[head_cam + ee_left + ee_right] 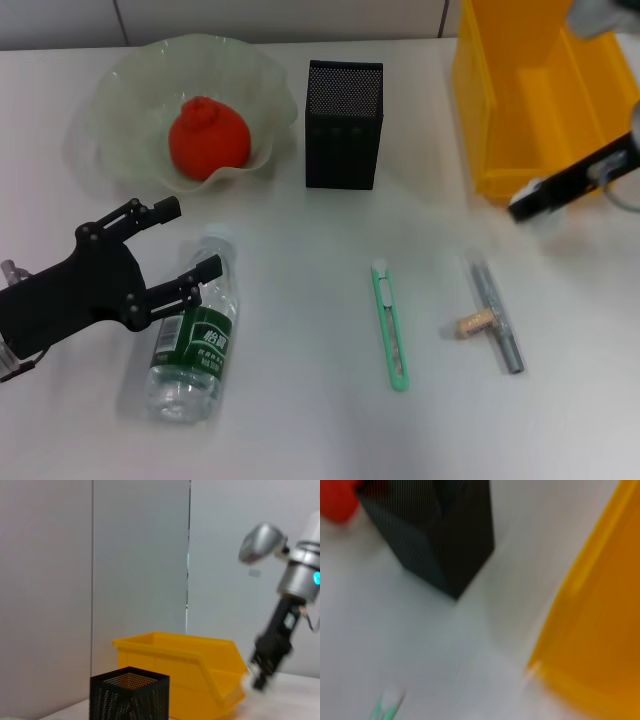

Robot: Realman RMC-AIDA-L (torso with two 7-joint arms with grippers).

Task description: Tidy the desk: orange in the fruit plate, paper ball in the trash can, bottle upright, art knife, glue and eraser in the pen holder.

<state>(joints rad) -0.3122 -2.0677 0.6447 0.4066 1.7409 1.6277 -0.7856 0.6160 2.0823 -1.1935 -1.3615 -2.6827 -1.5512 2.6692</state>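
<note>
Fingers (185, 240) of the left gripper (168, 248), spread open, should straddle the fallen water bottle (194, 335) squarely before closing; right gripper (527, 207) state unclear.

Bright even light, blurred wrist views.

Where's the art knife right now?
In the head view, the green art knife lies flat on the desk, front-centre, between the lying bottle on the robot's left and the glue stick on its right.

White table (300, 420): bottle (190, 345), knife (391, 325), glue (495, 312), plate (120, 110), holder (343, 125), bin (500, 110).
</note>
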